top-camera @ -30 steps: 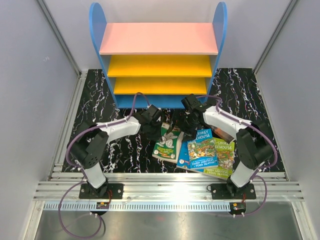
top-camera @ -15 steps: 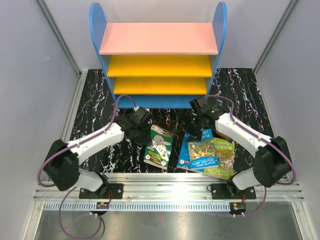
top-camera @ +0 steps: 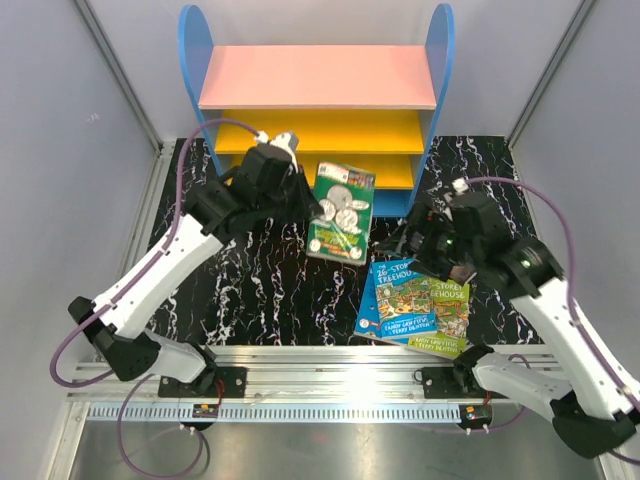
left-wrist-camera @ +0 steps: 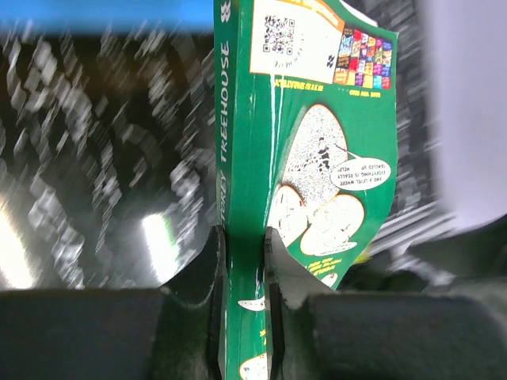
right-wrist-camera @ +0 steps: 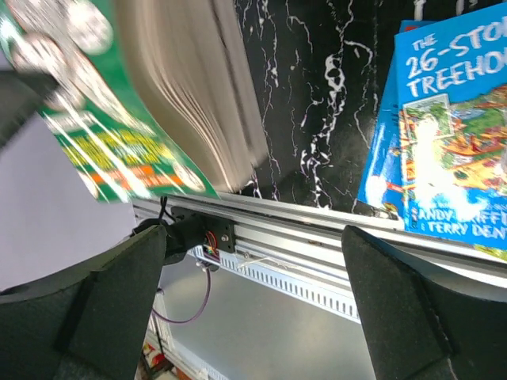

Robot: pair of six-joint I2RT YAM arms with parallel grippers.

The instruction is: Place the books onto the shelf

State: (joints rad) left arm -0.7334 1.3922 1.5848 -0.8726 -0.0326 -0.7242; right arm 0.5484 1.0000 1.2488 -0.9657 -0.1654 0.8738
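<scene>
The left gripper [top-camera: 303, 207] [left-wrist-camera: 244, 237] is pinching the green book [top-camera: 341, 212] [left-wrist-camera: 317, 158] shut between its fingers at the spine edge, and is holding it in the air, cover tilted upward, just in front of the shelf [top-camera: 193, 45] at its lowest yellow board, right of the middle. The right gripper [top-camera: 403, 243] [right-wrist-camera: 253, 237] is hovering with its jaws spread wide and nothing between them, in front of the shelf's right blue panel, beside the raised book. The blue "26-Storey Treehouse" book [top-camera: 400, 295] [right-wrist-camera: 451, 127] is lying flat on the black marbled table [top-camera: 250, 290], farther out from the shelf's right half, overlapping a lime-green book [top-camera: 452, 322]
</scene>
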